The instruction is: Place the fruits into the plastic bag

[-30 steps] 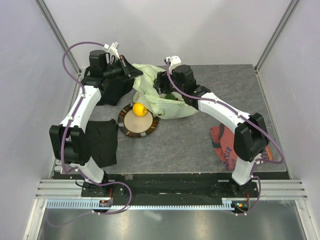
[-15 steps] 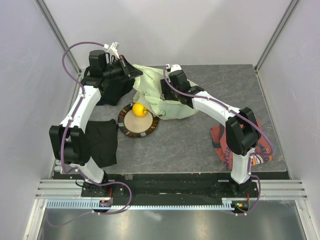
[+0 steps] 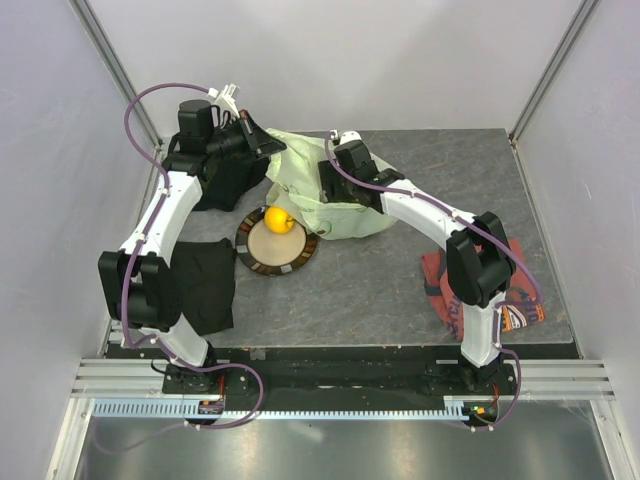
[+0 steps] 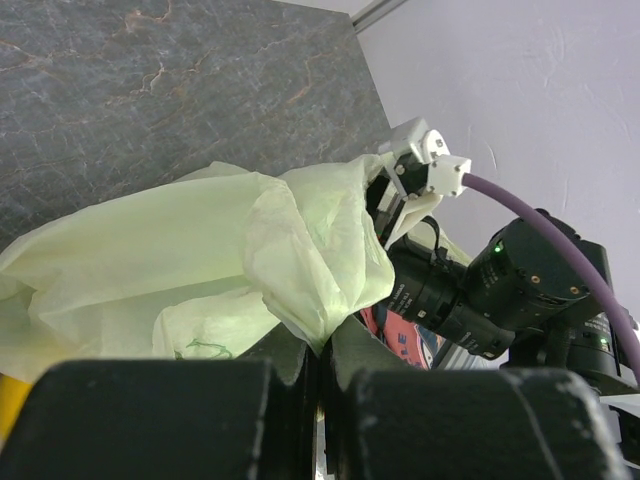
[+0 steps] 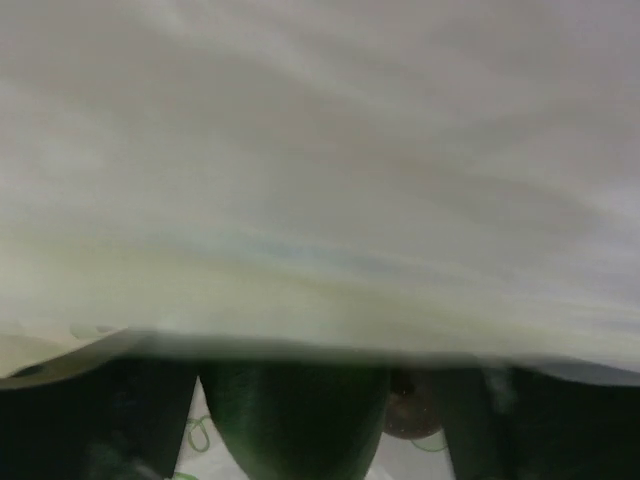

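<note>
1. While my left end effector [image 4: 322, 350] is clenched on a fold of the plastic bag [image 4: 200, 250], the bag lies at the worktop's [image 3: 400, 270] far middle.
2. My right end effector [image 5: 315, 440] is inside the bag, released, a green fruit [image 5: 290, 410] between its spread fingers.
3. One yellow fruit sits on the plate [image 3: 262, 262] beside the bag.

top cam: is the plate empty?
No, a yellow fruit sits on the plate near its far edge, next to the plastic bag.
</note>
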`<state>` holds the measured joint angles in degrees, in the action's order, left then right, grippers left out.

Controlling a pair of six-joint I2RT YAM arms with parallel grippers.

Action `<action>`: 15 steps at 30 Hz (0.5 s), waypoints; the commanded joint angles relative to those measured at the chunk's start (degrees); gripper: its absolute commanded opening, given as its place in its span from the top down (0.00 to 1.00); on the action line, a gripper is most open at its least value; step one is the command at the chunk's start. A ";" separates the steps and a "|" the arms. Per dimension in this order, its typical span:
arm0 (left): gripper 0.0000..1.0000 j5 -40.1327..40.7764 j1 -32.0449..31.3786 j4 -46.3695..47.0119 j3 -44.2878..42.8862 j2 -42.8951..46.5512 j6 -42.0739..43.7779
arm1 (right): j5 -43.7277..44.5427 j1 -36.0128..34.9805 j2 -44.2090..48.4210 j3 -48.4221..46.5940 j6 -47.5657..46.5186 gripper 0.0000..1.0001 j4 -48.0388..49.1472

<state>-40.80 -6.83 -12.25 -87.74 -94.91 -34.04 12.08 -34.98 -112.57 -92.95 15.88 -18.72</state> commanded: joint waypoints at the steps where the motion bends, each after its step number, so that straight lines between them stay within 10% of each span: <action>1: 0.98 -0.25 0.24 1.35 -0.15 3.07 1.00 | -0.65 -0.09 0.68 -0.74 -0.23 0.02 -0.80; 15: 0.98 -0.25 0.24 1.62 -0.15 2.89 0.82 | -3.45 0.00 10.70 2.68 -0.32 0.03 8.08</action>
<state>-40.80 -6.83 -12.25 -87.74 -94.87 -34.04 10.66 -35.03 -107.07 -91.39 15.66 -15.86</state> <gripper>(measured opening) 0.025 0.979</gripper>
